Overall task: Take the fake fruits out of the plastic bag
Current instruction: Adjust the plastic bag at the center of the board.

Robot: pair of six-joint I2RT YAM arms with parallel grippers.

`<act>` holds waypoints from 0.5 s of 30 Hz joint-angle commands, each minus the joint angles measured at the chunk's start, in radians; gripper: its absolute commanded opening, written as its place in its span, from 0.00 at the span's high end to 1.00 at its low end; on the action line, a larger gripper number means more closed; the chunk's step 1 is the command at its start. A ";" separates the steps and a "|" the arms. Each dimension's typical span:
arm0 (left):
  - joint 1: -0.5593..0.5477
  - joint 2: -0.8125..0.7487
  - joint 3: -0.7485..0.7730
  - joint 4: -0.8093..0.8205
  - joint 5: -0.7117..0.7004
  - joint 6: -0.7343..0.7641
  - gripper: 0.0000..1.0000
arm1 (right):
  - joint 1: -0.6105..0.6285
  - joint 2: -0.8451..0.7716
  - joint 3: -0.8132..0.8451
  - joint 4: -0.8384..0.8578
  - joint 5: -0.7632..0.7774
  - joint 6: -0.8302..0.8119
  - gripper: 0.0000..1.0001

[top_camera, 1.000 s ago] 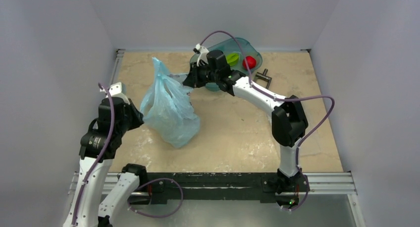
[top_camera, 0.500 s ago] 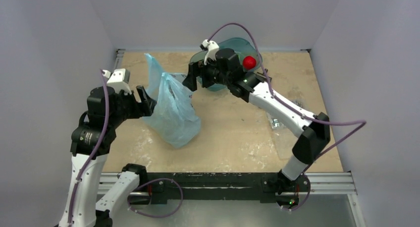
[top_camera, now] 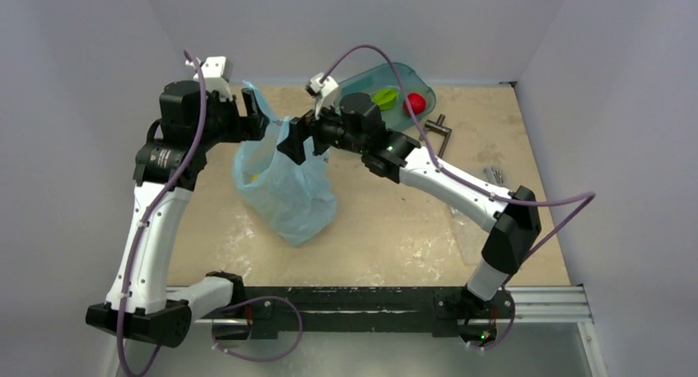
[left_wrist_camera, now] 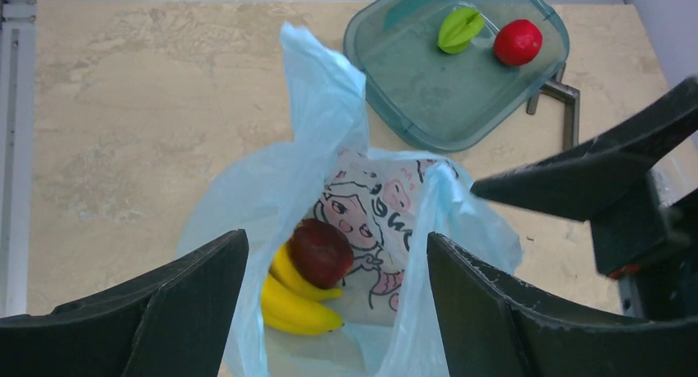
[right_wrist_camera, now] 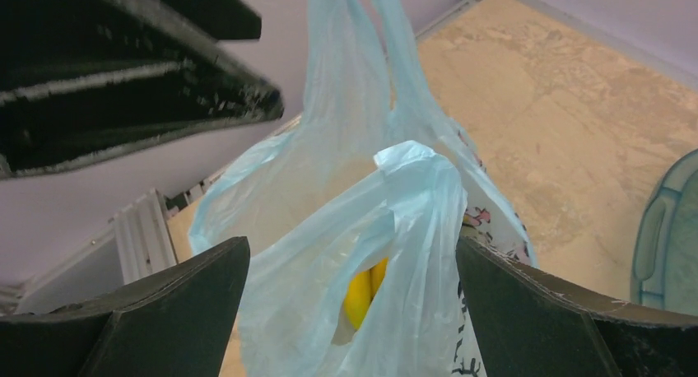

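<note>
Beige marbled bench top (top_camera: pixel 395 221), plain grey walls. Crinkly light-blue thin plastic bag (top_camera: pixel 284 188) with a cartoon girl print stands left of centre, mouth up, handles raised. At its bottom: curved yellow plastic banana (left_wrist_camera: pixel 296 303), with a small dark maroon round fruit (left_wrist_camera: pixel 319 252) resting on it. Left gripper (left_wrist_camera: pixel 335 244) and right gripper (right_wrist_camera: pixel 352 247) are at the bag mouth, jaws spread wide, gripping nothing. Translucent teal plastic tray (left_wrist_camera: pixel 411 89) at the far edge holds a green ridged fruit (left_wrist_camera: pixel 458 28) and a glossy red round fruit (left_wrist_camera: pixel 518 42).
</note>
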 commanded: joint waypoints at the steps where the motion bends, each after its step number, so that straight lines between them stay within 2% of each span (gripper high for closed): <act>1: 0.004 0.076 0.075 0.072 -0.069 0.047 0.20 | 0.030 0.050 0.065 0.049 0.091 -0.044 0.02; 4: 0.004 0.118 0.075 0.094 -0.135 0.066 0.21 | 0.047 0.066 0.063 0.046 0.150 -0.066 0.06; 8: 0.004 0.162 0.064 0.101 -0.176 0.079 0.23 | 0.052 0.049 0.027 0.052 0.176 -0.070 0.21; 10: 0.004 0.166 0.029 0.125 -0.172 0.074 0.25 | 0.055 0.026 -0.007 0.057 0.180 -0.073 0.35; 12: 0.004 0.159 -0.022 0.177 -0.142 0.079 0.29 | 0.055 0.005 -0.039 0.078 0.131 -0.073 0.58; 13: 0.004 0.162 -0.036 0.192 -0.127 0.081 0.34 | 0.059 -0.012 -0.076 0.099 0.095 -0.076 0.69; 15: 0.004 0.183 -0.037 0.194 -0.099 0.095 0.46 | 0.074 -0.058 -0.155 0.149 0.030 -0.084 0.79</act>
